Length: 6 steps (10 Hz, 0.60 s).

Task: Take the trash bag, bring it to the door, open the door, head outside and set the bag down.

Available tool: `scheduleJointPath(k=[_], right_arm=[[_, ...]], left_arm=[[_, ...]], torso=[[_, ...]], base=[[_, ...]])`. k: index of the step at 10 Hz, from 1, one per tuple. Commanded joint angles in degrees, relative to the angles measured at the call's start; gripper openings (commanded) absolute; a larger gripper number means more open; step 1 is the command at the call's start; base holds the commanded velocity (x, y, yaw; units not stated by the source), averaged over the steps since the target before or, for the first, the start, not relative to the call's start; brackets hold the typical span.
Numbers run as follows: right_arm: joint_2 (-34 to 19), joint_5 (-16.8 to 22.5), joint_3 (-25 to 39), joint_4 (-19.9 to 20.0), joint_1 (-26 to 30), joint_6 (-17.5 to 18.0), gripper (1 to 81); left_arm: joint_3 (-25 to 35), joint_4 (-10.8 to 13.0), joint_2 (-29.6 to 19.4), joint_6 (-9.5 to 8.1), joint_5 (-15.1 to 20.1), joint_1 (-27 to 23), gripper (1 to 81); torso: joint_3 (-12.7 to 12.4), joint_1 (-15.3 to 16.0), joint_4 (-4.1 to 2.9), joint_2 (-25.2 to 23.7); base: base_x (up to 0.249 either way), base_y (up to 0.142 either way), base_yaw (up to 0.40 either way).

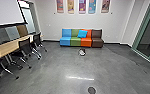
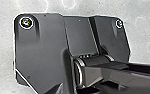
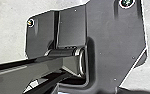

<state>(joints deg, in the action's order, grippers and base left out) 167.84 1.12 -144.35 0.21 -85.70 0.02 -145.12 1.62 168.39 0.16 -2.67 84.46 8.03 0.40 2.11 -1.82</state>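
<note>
A small white and dark bundle (image 1: 82,52), which looks like the trash bag, rests on the grey floor in the head view, in front of the colourful sofa and some way ahead of me. Its finer shape is hard to make out. Both wrist views look down over my own dark base plate and jointed bar, with pale floor around them. How my left and right grippers stand cannot be told from these views.
Beyond the bundle, a blue, green, orange and brown sofa (image 1: 76,42) stands against the wall. Black chairs (image 1: 24,47) line a long wooden table (image 1: 13,47) at left. Green-framed glass panels (image 1: 149,40) run along the right. A dark round disc (image 1: 91,90) marks the near floor.
</note>
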Motion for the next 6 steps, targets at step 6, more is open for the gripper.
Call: scheduleJointPath(k=[6], right_arm=[[-0.2, 3.71, 0.39, 0.05, 2.5, -0.29, 81.1]], left_arm=[[0.45, 0.58, 0.2, 0.37, 3.11, -1.96, 81.1]], torso=[[0.0, 0.02, 0.0, 0.0]], base=[[0.14, 0.0, 0.0]])
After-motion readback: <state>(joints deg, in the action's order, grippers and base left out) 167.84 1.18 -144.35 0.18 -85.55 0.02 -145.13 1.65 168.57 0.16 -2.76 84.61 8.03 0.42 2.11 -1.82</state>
